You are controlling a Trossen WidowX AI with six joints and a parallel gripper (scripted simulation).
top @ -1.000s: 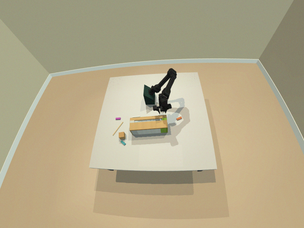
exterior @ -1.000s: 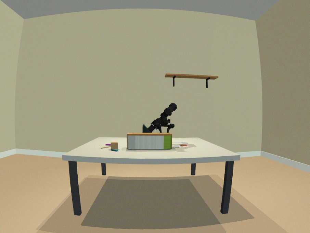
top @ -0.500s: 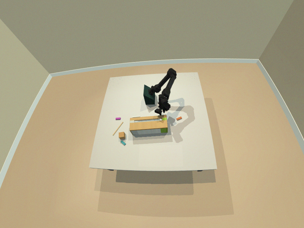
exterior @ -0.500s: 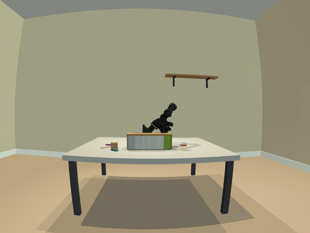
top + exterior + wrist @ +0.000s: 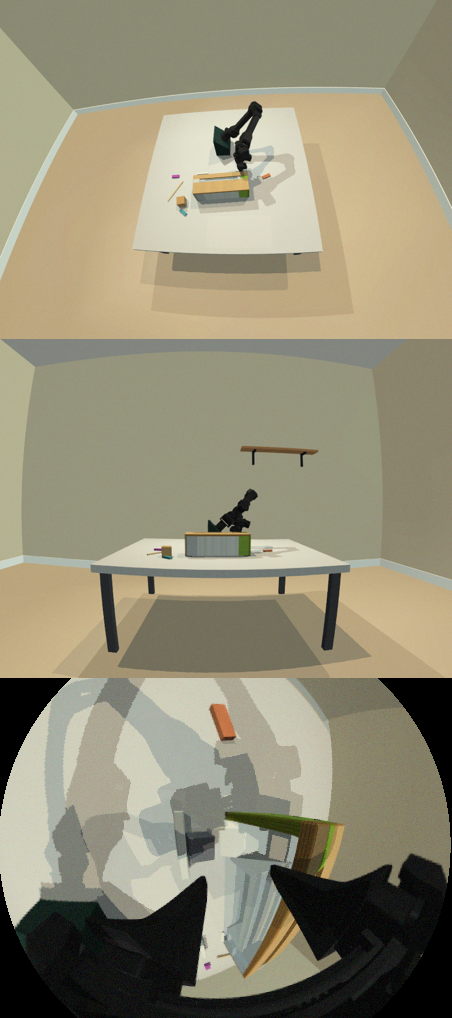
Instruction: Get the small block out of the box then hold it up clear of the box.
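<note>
The box [image 5: 220, 186] [image 5: 219, 546] [image 5: 306, 850] has a wooden top with a slot, clear panels and a green section at its right end in the top and exterior views. My gripper [image 5: 242, 170] [image 5: 238, 875] is partly open, with nothing visible between the fingers. It is tilted and stands at the arm's side of the box, near the green end. In the wrist view the clear side panels lie beyond the fingertips. A dark grey shape [image 5: 200, 845] lies at the box's foot beside a pale bar [image 5: 180, 838]; I cannot tell whether it is the block. I cannot make out the block on the shelf.
An orange piece [image 5: 266, 175] [image 5: 267, 550] [image 5: 222, 722] lies beyond the green end. A magenta piece [image 5: 175, 176] [image 5: 157, 549], a thin stick [image 5: 175, 191], a brown cube [image 5: 180, 201] [image 5: 166, 551] and a teal piece [image 5: 183, 212] lie left of the box. A dark green wedge [image 5: 221, 145] stands behind it.
</note>
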